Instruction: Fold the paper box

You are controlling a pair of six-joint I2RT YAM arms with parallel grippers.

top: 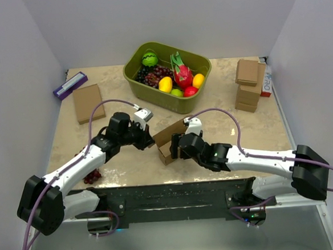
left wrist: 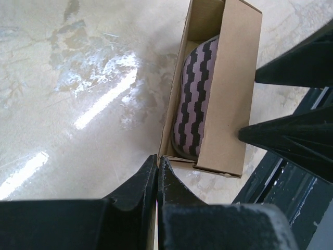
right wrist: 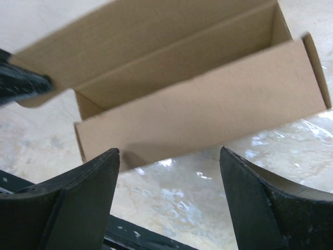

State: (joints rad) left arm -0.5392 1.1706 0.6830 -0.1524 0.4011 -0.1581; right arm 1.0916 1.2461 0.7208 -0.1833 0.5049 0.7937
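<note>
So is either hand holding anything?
The left hand seems to pinch the box by a corner of its open flap; the right hand is open, holding nothing.

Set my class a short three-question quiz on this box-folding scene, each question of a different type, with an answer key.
1. True or false: the right end effector is open and faces the paper box.
2. The dragon fruit lies in: A) the green bin; B) the paper box; C) the stacked small boxes.
3. Fill in: the left end effector is ____ (open/shut).
Key: 1 true; 2 A; 3 shut.
</note>
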